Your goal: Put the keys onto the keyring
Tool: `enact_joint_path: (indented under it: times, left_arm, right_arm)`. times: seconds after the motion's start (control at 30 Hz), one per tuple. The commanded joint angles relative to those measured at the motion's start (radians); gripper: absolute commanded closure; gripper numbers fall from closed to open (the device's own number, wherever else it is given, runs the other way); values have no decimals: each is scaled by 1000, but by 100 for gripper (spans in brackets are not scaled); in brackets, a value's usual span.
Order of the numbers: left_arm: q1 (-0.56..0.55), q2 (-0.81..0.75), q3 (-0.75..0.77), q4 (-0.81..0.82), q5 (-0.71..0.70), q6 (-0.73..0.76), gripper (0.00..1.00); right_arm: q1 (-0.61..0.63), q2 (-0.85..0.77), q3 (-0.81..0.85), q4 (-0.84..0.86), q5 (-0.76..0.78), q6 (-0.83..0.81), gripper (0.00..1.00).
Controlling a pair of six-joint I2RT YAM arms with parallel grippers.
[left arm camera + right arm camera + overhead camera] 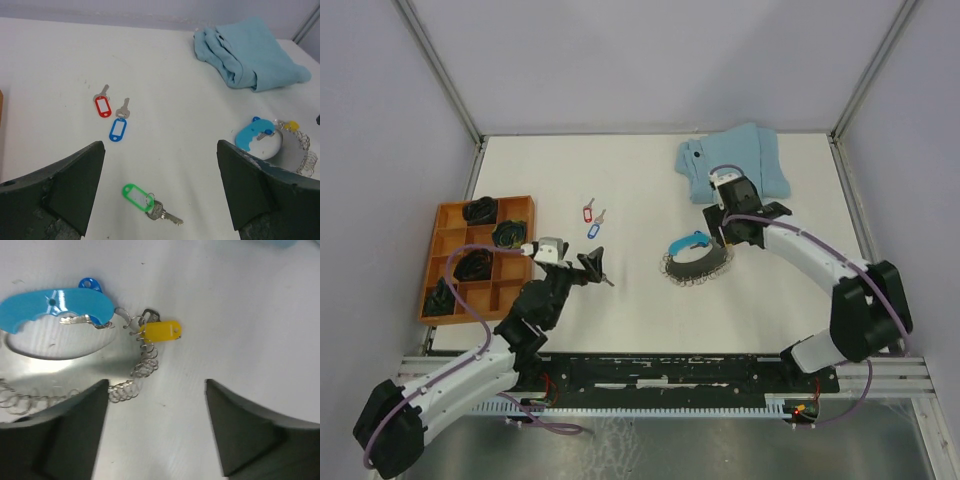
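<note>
Spread wide across the bottom of its wrist view, the left gripper is hovering released and holding nothing. Its dark fingers are framing a small silver metal key with a green oblong plastic tag. That green-tagged key is lying on the white table between the fingers, slightly left of their midline. In this view its long axis is running from the tag at far left to the blade at near right. A red-tagged key and a blue-tagged key, both silver, are lying just beside each other farther out.

Well to the right, the large oval keyring of grey coiled wire with a bright blue curved plastic section is resting flat. A yellow-tagged key appears to be hanging on its wire already. The right gripper is moving quickly above that ring, jaws apart and empty. A folded light-blue cloth is lying at the far right.

Being much the nearer, the left arm is looking best placed to descend and pinch the green-tagged key across its narrow width.
</note>
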Motion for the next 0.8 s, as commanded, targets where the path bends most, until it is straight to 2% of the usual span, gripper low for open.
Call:
enact_joint_path:
  times: [0.0,0.17,0.37,0.57,0.77]
  left_arm:
    - [6,-136,27,-113,-94,-102,1]
    - [4,-319,27,-296,-171,-196,1]
    - [5,-468,45,-478,-171,-248,1]
    - [5,-546,1,-483,-135,-247,1]
    - [5,-545,-43,-443,-97,-244,1]
  right_arm:
    - [0,-278,-105,77,25,137,2]
    - [-1,-566,-265,163,19,190,0]
    - [0,-848,-428,185,40,240,0]
    - [-1,-1019,-581,228,74,286,0]
    - [0,-1069,-629,249,93,306,0]
